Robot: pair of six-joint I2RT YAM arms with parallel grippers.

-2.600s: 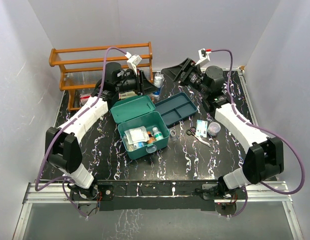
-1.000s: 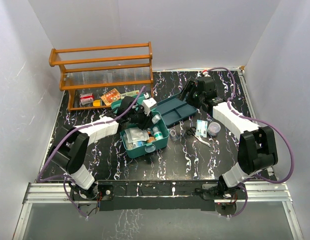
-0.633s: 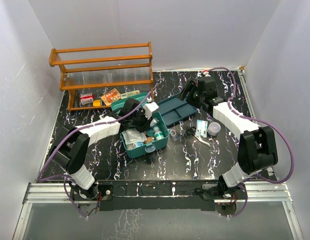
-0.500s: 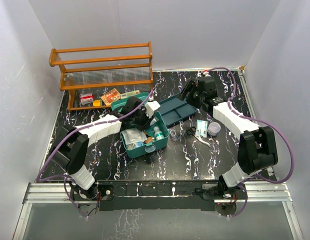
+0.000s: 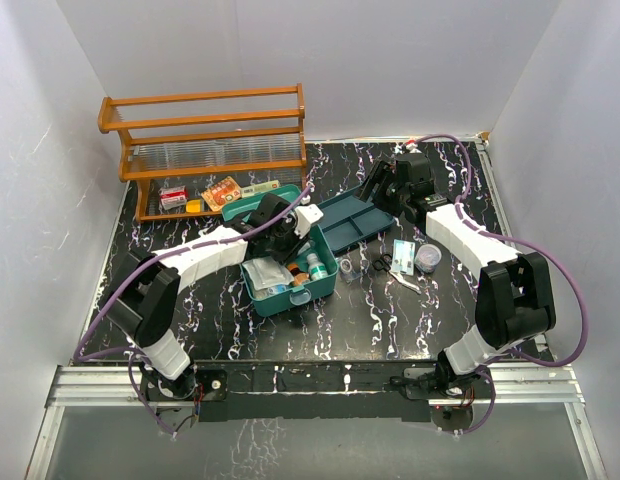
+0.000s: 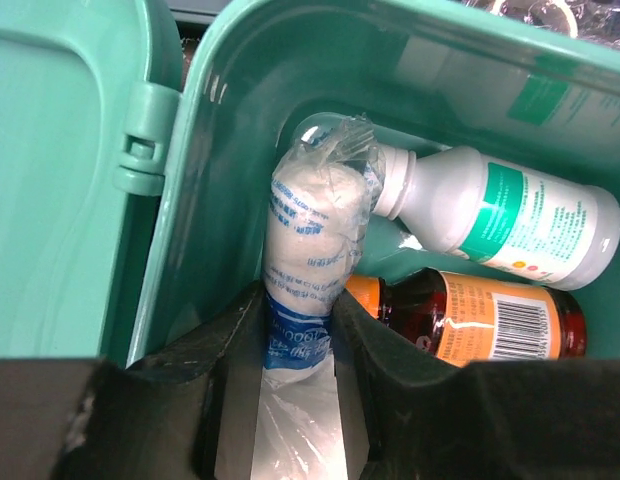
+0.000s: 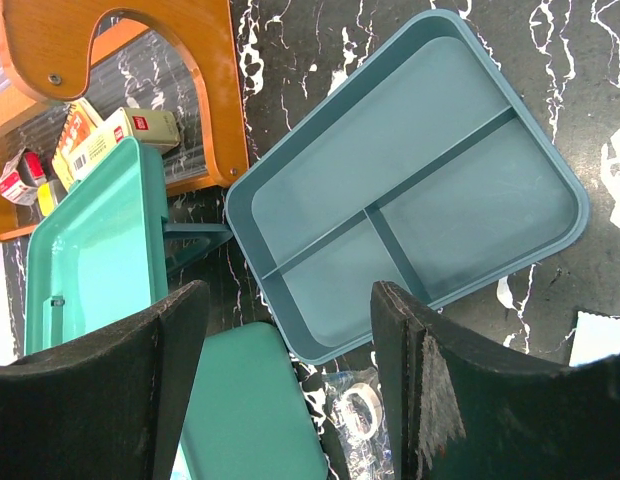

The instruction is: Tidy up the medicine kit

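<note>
Surface: black marble-pattern tabletop with white veins [image 5: 220, 320], closed in by plain white walls.
Medicine kit: teal-green rectangular plastic medicine kit [image 5: 325, 285] stands near mid-table. Its hinged lid [image 7: 90, 250] lies open on the rack side, and the contents are exposed.
Left claw: left gripper [image 6: 300, 370] reaches down inside the medicine kit, close to the hinge-side wall. The jaws are pressed onto the blue-printed end of a clear-wrapped white gauze roll [image 6: 310, 250].
Kit interior at left claw: the gauze roll lies along the inner wall. Its far end touches the cap of a white plastic bottle with a green label [image 6: 500, 225]. An amber bottle with an orange barcode label [image 6: 470, 320] lies just beside one finger.
Right claw: right gripper [image 7: 290, 300] has its jaws spread wide and grips nothing. It hovers over a dark blue-teal shallow three-compartment plastic tray [image 7: 410, 190].
Kit relative to right claw: the medicine kit is apart from it, just beside the tray.
Rack: brown wooden slatted rack [image 5: 205, 130] stands at the far-left edge, behind the lid.
</note>
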